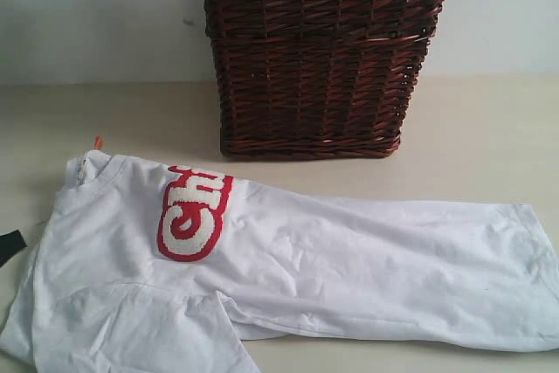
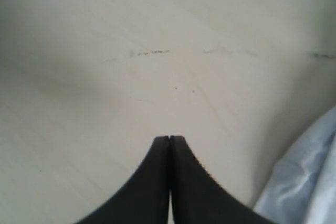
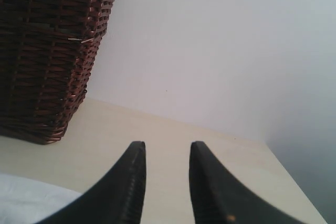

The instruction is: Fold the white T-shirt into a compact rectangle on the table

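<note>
The white T-shirt (image 1: 332,259) lies stretched sideways across the table (image 1: 489,146), folded lengthwise. Its red-outlined lettering (image 1: 194,211) faces up and an orange tag (image 1: 98,141) pokes out at the collar. A sleeve spreads toward the front left corner. My left gripper (image 2: 169,139) is shut and empty, its jaws pressed together over bare table (image 2: 157,77), with the shirt's edge (image 2: 310,182) beside it. A dark tip (image 1: 9,246) at the exterior view's left edge may be that gripper. My right gripper (image 3: 167,148) is open with nothing between its fingers, above the table near a bit of shirt (image 3: 26,198).
A dark brown wicker basket (image 1: 319,58) stands at the back middle of the table, just behind the shirt; it also shows in the right wrist view as the basket (image 3: 47,51). A pale wall rises behind the table. The table's far right corner (image 3: 273,156) lies ahead of the right gripper.
</note>
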You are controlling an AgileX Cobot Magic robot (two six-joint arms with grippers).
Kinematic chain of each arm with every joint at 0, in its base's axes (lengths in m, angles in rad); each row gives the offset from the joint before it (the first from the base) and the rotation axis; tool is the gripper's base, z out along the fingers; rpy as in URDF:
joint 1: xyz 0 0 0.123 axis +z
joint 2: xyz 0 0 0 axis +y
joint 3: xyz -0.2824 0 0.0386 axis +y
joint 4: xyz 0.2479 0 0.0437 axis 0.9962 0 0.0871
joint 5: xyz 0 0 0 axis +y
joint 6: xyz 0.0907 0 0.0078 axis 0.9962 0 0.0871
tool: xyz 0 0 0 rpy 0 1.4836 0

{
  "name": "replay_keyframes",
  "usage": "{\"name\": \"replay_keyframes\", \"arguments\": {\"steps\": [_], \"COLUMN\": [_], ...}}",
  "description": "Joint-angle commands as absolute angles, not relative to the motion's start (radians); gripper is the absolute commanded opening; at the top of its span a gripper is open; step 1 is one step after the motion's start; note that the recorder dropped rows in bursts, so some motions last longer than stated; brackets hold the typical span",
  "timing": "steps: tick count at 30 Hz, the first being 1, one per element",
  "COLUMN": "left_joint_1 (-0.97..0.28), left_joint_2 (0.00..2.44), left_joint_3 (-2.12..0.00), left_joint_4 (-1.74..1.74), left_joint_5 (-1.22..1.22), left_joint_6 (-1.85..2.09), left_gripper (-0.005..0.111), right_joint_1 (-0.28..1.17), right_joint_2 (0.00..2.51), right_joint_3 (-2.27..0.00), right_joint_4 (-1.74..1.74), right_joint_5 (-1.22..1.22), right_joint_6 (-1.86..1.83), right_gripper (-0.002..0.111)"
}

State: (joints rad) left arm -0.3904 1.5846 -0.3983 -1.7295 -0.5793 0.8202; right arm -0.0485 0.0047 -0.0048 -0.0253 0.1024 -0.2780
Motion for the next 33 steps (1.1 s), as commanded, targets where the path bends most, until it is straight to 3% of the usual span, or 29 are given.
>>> {"name": "replay_keyframes", "arguments": {"steps": [1,20,22,27,28,33], "left_joint_1": [-0.389,-0.389,-0.389,-0.389,-0.389,-0.389], "left_joint_2": [1.572,1.551,1.551,1.539,1.534,1.47], "left_joint_3": [-0.398,-0.398,-0.398,-0.398,-0.398,-0.398], "left_joint_4": [-1.725,-1.744,-1.744,-1.744,-1.744,-1.744], "left_joint_5": [-0.552,-0.434,-0.434,-0.441,-0.44,-0.357], "left_joint_6": [0.874,0.841,0.785,0.749,0.731,0.521], "left_gripper": [0.0,0.002,0.01,0.043,0.044,0.029], "right_joint_1": [-0.052,-0.052,-0.052,-0.052,-0.052,-0.052], "right_joint_2": [0.0,0.0,0.0,0.0,0.0,0.0], "right_joint_3": [0.0,0.0,0.0,0.0,0.0,0.0], "right_joint_4": [-0.023,-0.023,-0.023,-0.023,-0.023,-0.023], "right_joint_5": [0.1,0.102,0.102,0.102,0.102,0.102], "right_joint_6": [-0.275,-0.275,-0.275,-0.275,-0.275,-0.275], "right_gripper": [0.03,0.03,0.03,0.03,0.03,0.03]}}
